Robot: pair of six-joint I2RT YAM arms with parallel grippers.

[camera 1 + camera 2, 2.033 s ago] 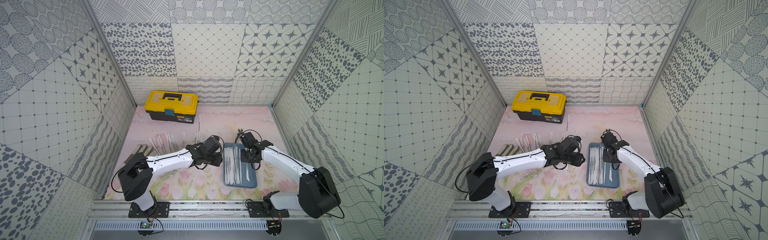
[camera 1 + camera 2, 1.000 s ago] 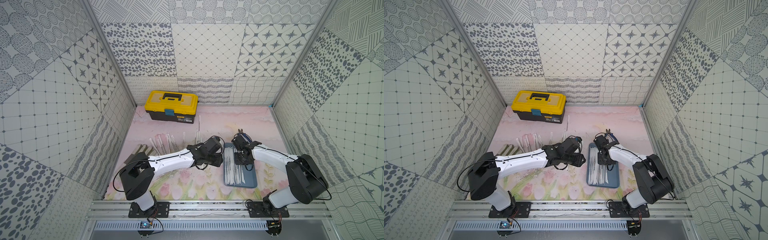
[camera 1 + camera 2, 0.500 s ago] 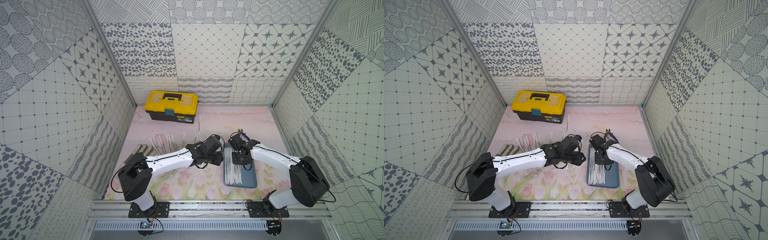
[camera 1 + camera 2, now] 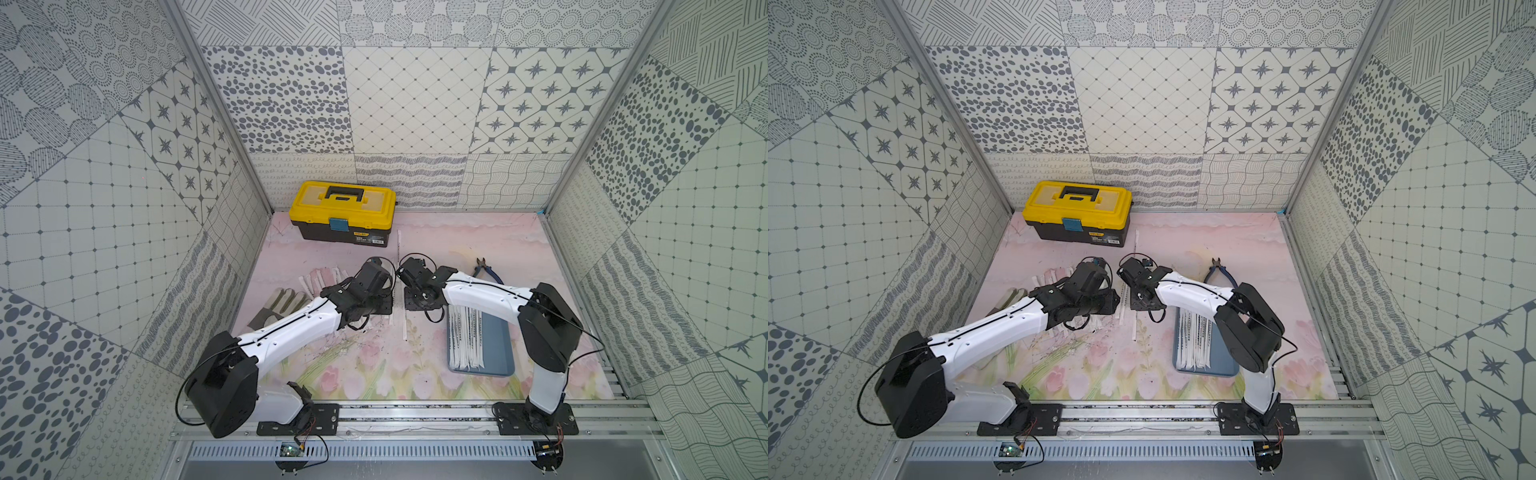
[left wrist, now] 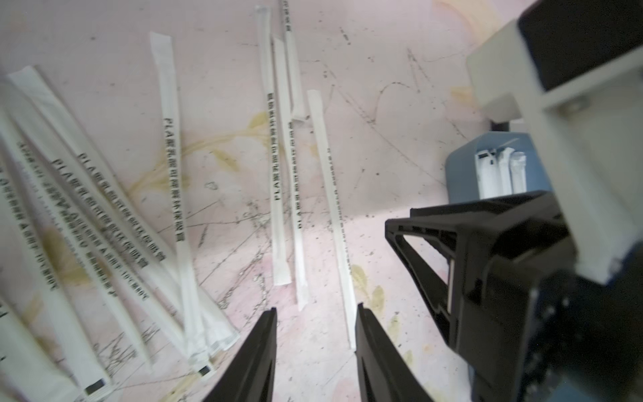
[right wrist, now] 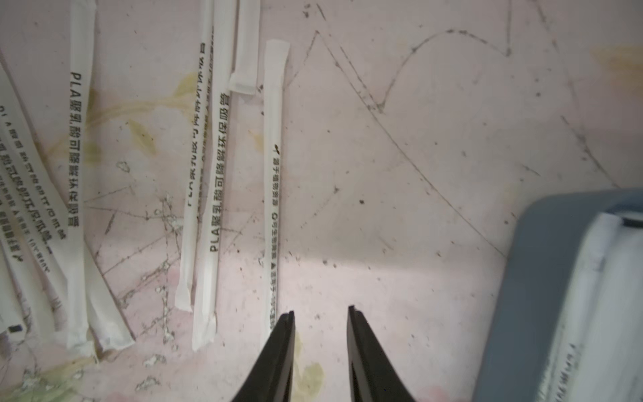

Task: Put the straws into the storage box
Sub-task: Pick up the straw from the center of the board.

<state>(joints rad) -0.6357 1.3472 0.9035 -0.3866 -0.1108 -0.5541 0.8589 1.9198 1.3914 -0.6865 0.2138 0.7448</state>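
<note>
Blue-grey storage box (image 4: 498,351) holds a row of wrapped straws (image 4: 465,345), beside the right claw (image 6: 320,311). Loose straws (image 5: 174,146) lie ahead of both. It and the left claw (image 5: 316,308) gape, empty.

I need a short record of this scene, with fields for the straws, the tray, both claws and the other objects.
tray: blue-grey tray on the floral mat, partly under the right arm
stored: straws in tray, a row on the side nearer the loose ones
remaining: loose straws, many, flat on the mat
left claw: left claw open, empty, over loose straws
right claw: right claw open, empty, off the tray
others: yellow toolbox, blue-handled pliers, glove
</note>
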